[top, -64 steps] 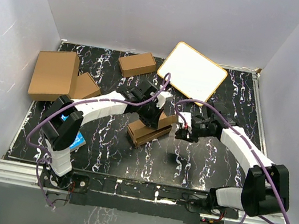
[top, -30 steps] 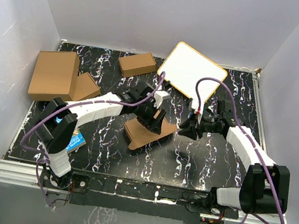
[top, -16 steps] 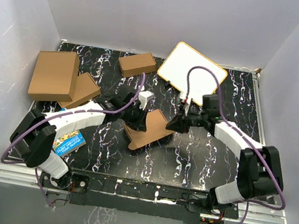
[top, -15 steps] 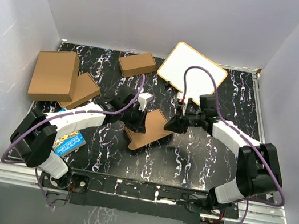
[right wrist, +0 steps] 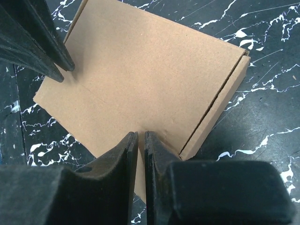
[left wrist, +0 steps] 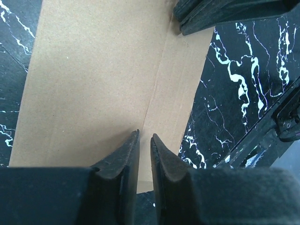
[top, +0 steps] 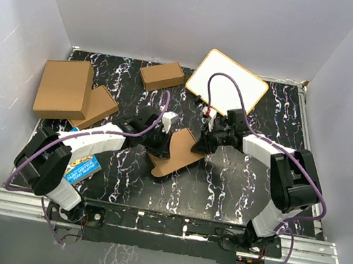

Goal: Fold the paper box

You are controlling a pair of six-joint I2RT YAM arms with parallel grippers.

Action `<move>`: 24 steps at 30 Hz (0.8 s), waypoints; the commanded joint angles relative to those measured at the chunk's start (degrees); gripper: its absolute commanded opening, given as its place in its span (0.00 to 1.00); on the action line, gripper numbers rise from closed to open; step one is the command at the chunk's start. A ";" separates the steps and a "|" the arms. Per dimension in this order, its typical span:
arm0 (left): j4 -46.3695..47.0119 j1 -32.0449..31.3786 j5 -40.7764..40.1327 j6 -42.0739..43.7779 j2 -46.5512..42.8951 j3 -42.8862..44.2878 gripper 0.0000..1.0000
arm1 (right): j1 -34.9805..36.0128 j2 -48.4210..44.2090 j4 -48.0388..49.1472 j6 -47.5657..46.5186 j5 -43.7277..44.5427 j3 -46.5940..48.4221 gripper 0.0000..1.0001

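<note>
The paper box (top: 176, 154) lies mid-surface (top: 236, 183), long axis slanting near-left to far-right. Both pincers are pinched shut, gripping nothing visible. The left pincer (left wrist: 144, 136) tips onto the lid's one side, the right pincer (right wrist: 140, 133) at its right side, somewhat farther back.

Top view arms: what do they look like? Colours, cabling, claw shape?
The left arm and right arm both have white link shells with chunky black joints. A purple cable loops loosely along each one. The left claw and right claw are matte black, each with two fingers tapering to narrow tips. No markings are visible.
</note>
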 commanded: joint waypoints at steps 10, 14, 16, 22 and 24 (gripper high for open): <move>1.92 2.87 -5.95 -1.98 -13.83 -2.41 0.67 | -0.52 -4.79 1.69 -0.32 0.87 6.02 0.61; 5.49 6.14 -5.17 -5.52 -17.20 -6.96 0.89 | -2.80 3.31 -1.98 6.74 0.69 11.66 0.63; 8.66 7.57 -3.32 -8.07 -18.69 -9.87 0.94 | -4.14 6.55 -1.21 10.79 -0.61 12.36 0.63; 13.44 9.46 -2.63 -12.58 -19.81 -14.79 0.97 | -4.38 9.37 2.10 17.58 -0.19 11.71 0.63; 13.50 9.89 -2.43 -13.17 -19.00 -15.28 0.97 | -4.36 10.79 1.93 18.25 -1.06 11.97 0.61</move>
